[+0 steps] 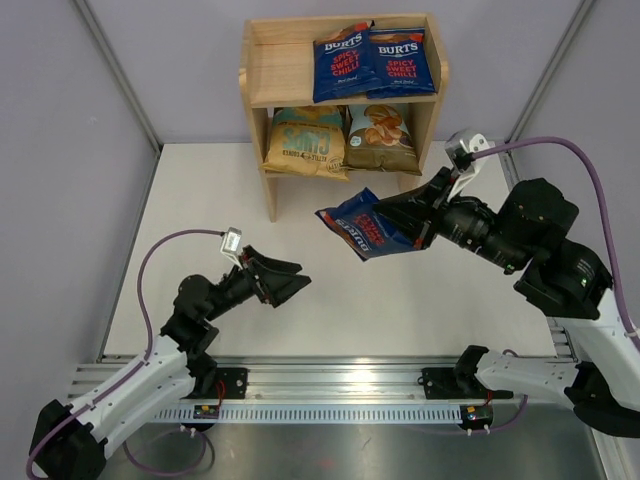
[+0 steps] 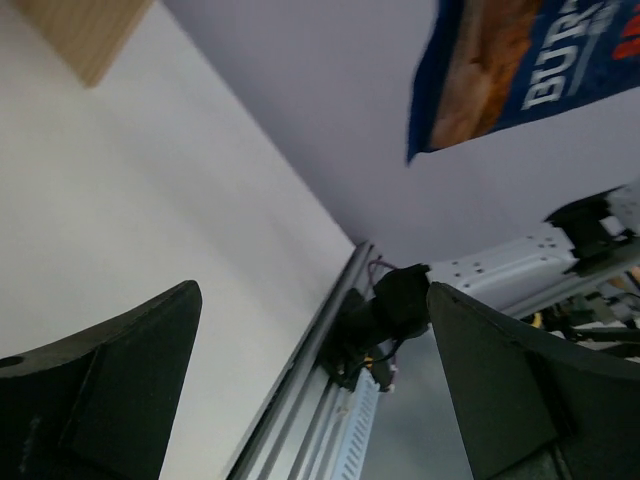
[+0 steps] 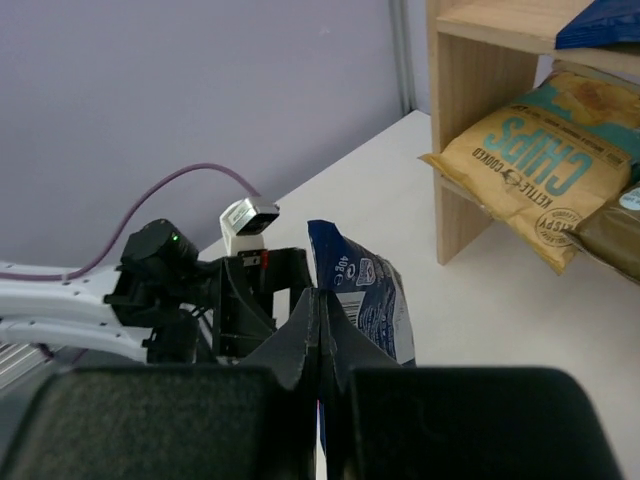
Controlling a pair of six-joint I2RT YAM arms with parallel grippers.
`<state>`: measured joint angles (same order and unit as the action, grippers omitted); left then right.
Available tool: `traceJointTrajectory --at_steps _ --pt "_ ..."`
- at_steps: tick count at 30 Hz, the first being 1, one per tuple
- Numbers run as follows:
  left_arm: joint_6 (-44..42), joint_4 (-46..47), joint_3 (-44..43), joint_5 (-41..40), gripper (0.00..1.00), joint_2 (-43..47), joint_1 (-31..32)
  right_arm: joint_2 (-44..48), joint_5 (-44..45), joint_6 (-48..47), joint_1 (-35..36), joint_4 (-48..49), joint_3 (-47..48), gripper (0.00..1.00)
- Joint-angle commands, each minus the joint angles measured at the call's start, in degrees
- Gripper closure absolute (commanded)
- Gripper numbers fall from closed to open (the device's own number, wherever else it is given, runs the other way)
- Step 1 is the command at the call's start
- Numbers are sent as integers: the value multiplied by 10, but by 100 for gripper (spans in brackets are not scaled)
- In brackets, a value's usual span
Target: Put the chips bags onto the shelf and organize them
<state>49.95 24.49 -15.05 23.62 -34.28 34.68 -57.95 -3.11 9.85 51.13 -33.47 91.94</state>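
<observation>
The wooden shelf [image 1: 268, 70] stands at the back of the table. Two dark-blue Burts chips bags [image 1: 345, 62] [image 1: 400, 58] lie side by side on its top tier. On the lower tier sit a tan-and-teal bag [image 1: 305, 140] and an olive bag [image 1: 380, 135]. My right gripper [image 1: 388, 216] is shut on the edge of a third Burts bag [image 1: 358, 228], which hangs in the air in front of the shelf. In the right wrist view the closed fingertips [image 3: 320, 296] pinch that bag [image 3: 368, 292]. My left gripper [image 1: 297, 279] stands open and holds nothing, well above the table's left side.
The shelf's left side panel [image 3: 470, 140] and the tan bag [image 3: 535, 160] show in the right wrist view, with the left arm [image 3: 190, 290] beyond the held bag. The metal base rail [image 1: 340, 385] runs along the near edge. Grey walls close in both sides.
</observation>
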Motion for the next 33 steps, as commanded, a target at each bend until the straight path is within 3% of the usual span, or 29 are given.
traceJointTrajectory --at_steps 1,11,17,21,29,32,33 --pt "48 262 9 70 1 -13 10 8 -51 26 5 -23 19 100" --pt "18 356 -22 82 1 -91 50 22 -137 84 5 -1 26 100" --pt "-33 400 -62 91 1 -121 113 23 -196 125 5 37 15 100" --pt "-77 421 -88 92 1 -131 158 36 -197 137 5 56 1 100" --pt "-79 447 -112 59 1 -169 177 62 -210 167 5 88 -31 100" --pt "-74 471 -113 58 11 -184 183 69 -197 167 5 90 -33 100" --pt "-72 486 -114 58 25 -187 188 72 -190 167 5 91 -39 100"
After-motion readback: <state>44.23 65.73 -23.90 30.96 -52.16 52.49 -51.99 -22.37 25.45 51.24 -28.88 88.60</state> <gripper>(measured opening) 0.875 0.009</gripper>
